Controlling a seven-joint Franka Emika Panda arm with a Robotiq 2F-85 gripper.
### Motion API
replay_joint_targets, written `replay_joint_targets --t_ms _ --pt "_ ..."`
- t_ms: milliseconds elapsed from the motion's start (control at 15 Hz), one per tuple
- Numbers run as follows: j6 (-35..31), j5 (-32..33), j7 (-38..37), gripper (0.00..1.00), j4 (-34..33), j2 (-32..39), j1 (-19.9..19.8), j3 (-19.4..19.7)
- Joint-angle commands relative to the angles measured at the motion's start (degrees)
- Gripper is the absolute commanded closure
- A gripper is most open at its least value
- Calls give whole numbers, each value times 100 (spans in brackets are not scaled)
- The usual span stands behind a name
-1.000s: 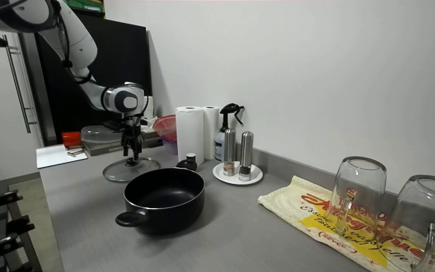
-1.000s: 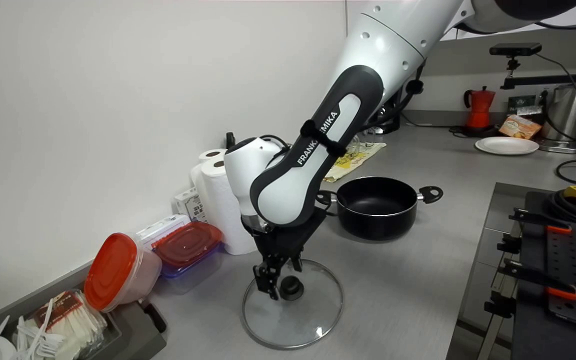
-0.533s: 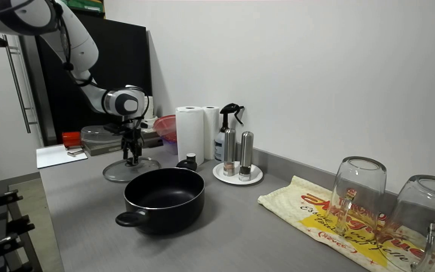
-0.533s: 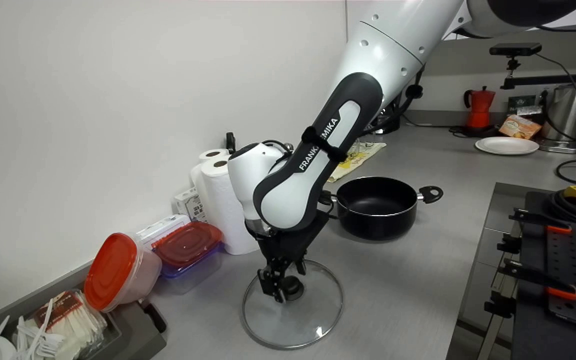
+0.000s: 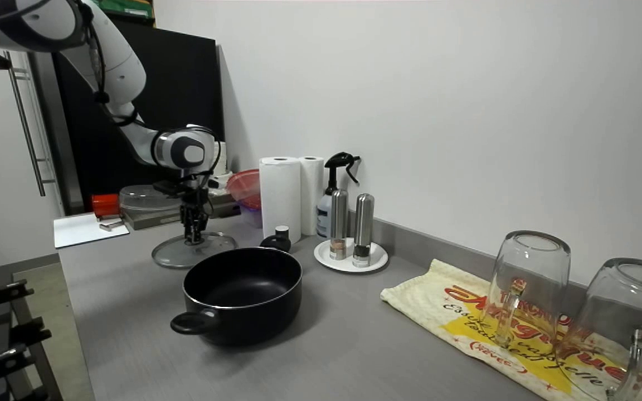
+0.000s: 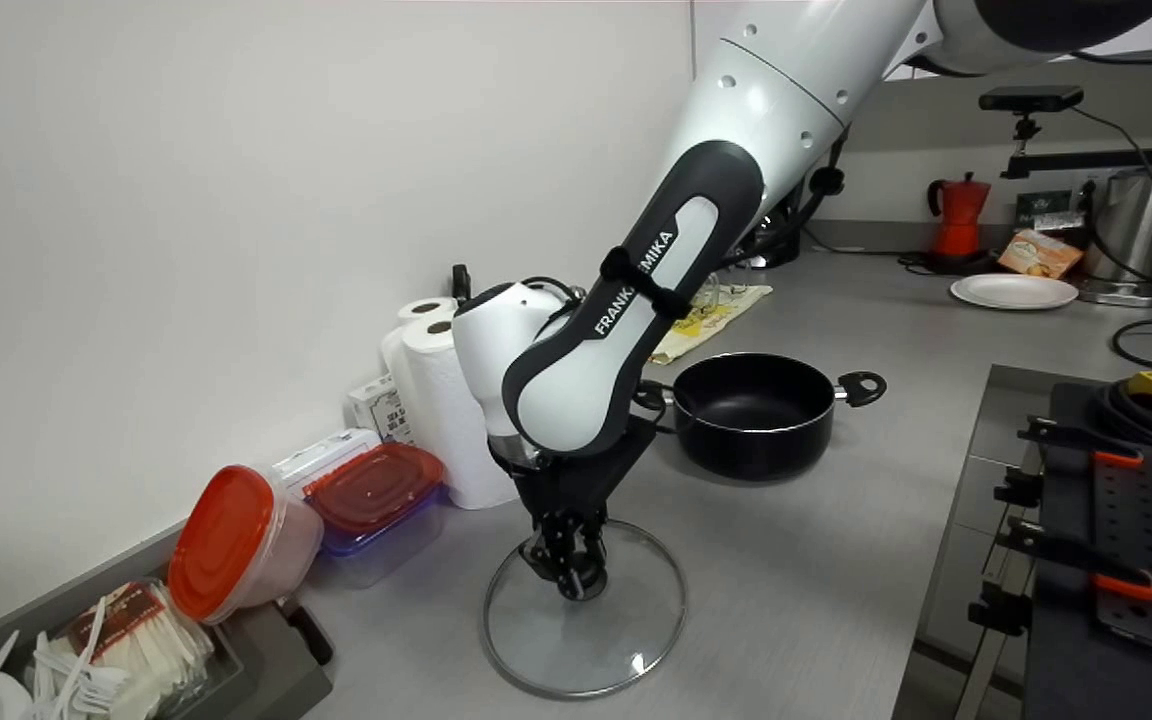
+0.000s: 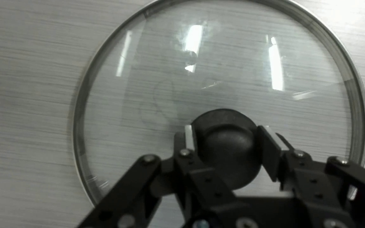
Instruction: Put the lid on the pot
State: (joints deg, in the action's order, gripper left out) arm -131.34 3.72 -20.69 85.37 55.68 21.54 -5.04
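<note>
The clear glass lid point(image 6: 626, 625) with its metal rim lies flat on the grey counter, seen in both exterior views and close up in the wrist view. My gripper point(image 7: 227, 139) points down at its centre. The two fingers point(image 7: 269, 148) press on opposite sides of the dark round knob point(image 7: 230, 155), so the jaws are shut on the lid by its knob. In both exterior views the black pot point(image 5: 257, 320) stands upright and uncovered, a short way from the lid. Its dark inside is visible, and its two side handles stick out.
Paper towel rolls point(image 5: 280, 197) and a white plate with two steel mills point(image 5: 363, 228) stand along the wall. Upturned glass mugs point(image 5: 527, 289) rest on a cloth. Red-lidded containers point(image 6: 376, 490) and a cutlery box point(image 6: 266, 660) lie near the lid's wall side.
My gripper has come down slightly around the knob, and its fingers have closed from wide apart onto it. The lid and the pot have kept their places.
</note>
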Motion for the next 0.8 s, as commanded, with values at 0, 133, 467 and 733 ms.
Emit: replay_joint_targets --t_ms 0,133,467,733 --pt "146 -147 184 75 -220 138 -37 -64" --pt "152 -146 183 75 -231 146 -37 -63" --pt "197 -42 128 75 -70 -160 38 11" --pt "314 93 44 75 47 -627 129 110"
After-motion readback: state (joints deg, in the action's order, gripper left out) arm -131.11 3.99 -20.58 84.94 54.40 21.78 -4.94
